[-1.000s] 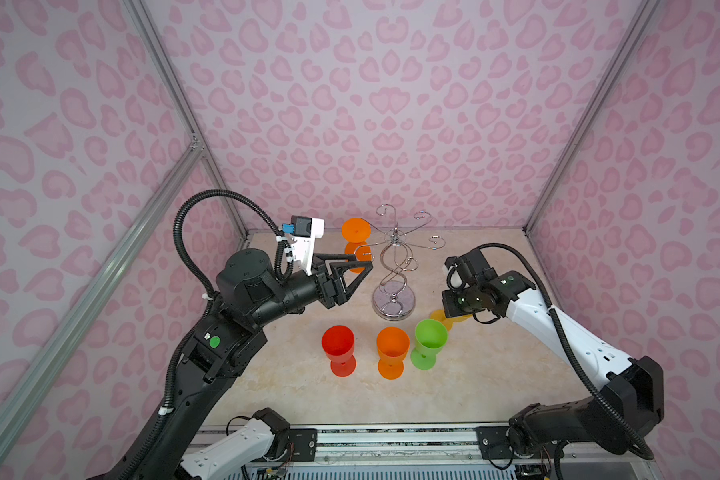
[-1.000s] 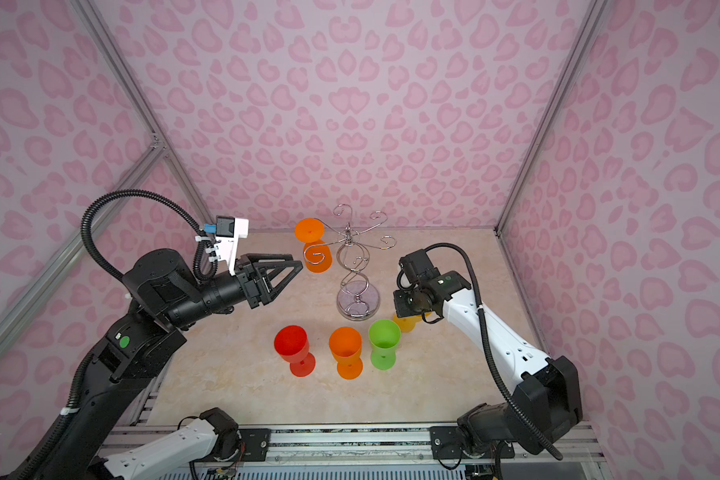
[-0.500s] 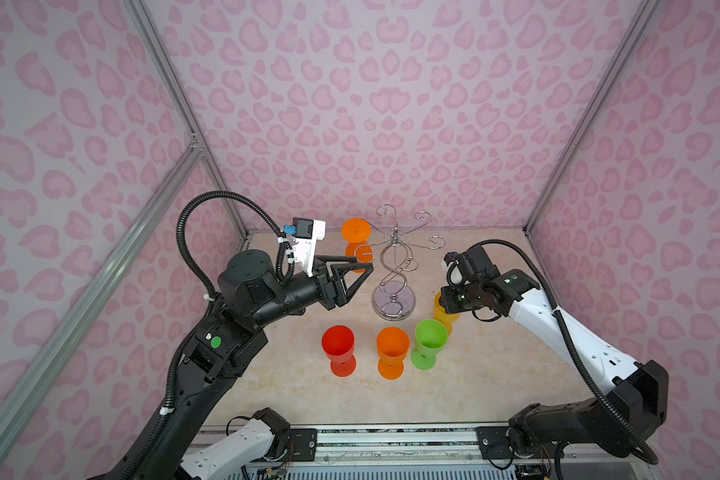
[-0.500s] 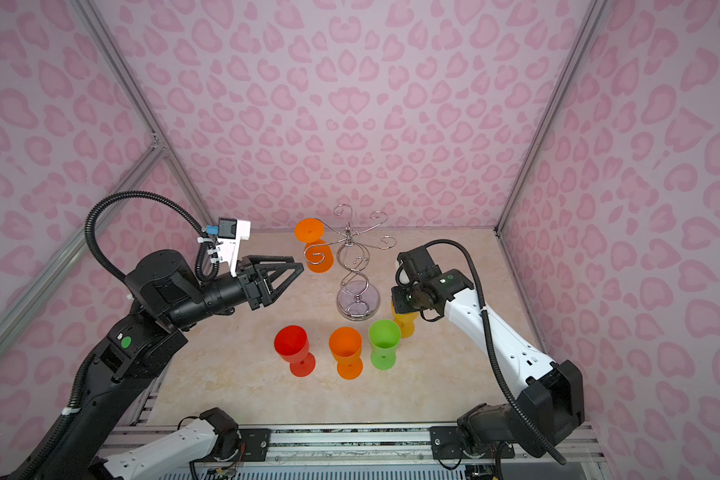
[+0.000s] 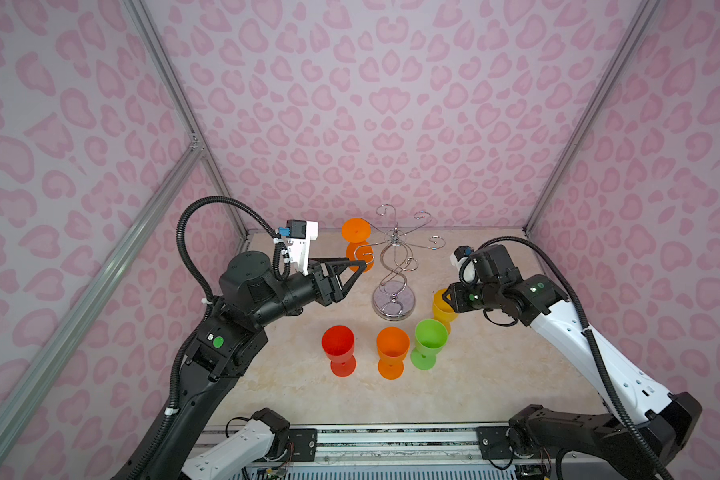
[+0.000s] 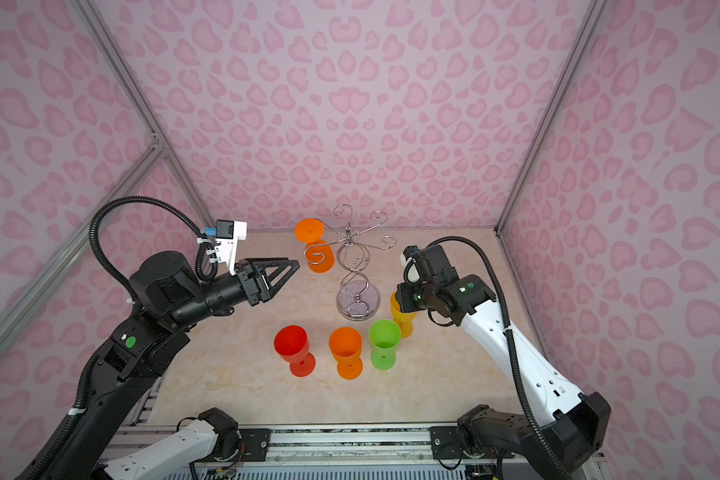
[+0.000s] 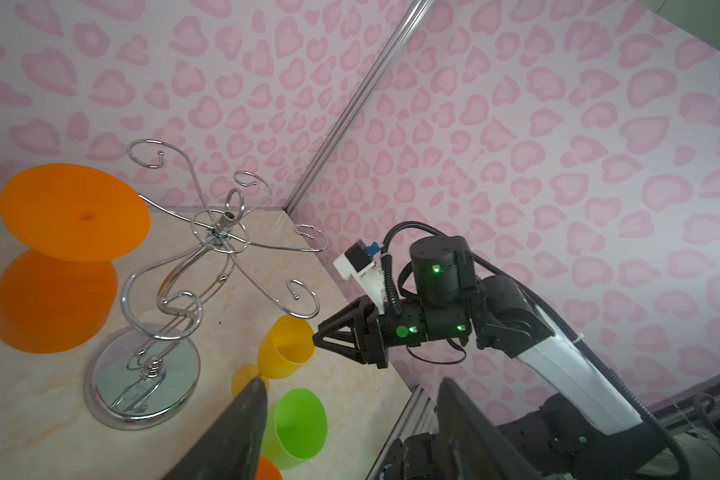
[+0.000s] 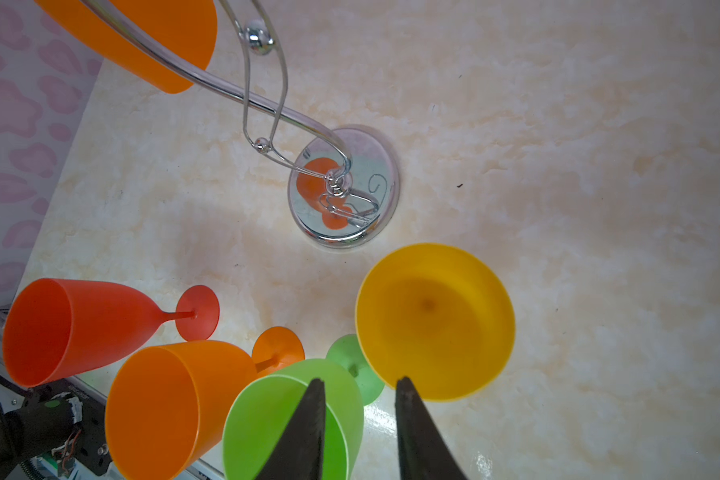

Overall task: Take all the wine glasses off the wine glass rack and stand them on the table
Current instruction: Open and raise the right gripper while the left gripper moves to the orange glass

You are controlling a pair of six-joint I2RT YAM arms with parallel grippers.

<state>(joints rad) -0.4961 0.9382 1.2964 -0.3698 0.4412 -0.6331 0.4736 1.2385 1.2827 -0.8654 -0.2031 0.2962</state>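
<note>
Nearest the front rail, a red glass (image 5: pixel 337 343), a standing orange glass (image 5: pixel 391 345) and a green glass (image 5: pixel 431 336) stand upright in a row on the marbled table (image 5: pixel 495 365). Just behind the green one, a yellow glass (image 5: pixel 441 309) stands close beside the wine glass rack (image 5: pixel 393 300). The right gripper (image 8: pixel 358 382) hangs at the yellow rim with its jaws parted and nothing between them, so it has let go.

Farther back, the left gripper (image 6: pixel 294 266) points past the hanging orange wine glass (image 6: pixel 320 258). Its jaws are spread wide and empty. Whether a fingertip touches the bowl cannot be told. That glass hangs upside down, foot uppermost, from a curled hook on the rack's far left side.

Two risks stand out. If the right arm pulls away sideways, a fingertip could clip the yellow rim and knock that glass into the green one or the chrome base. If the left jaws close and pull straight down or toward the arm, the foot would probably catch in the hook and tip the light rack. The smooth, tapered bowl could also slip from a loose grip.
</note>
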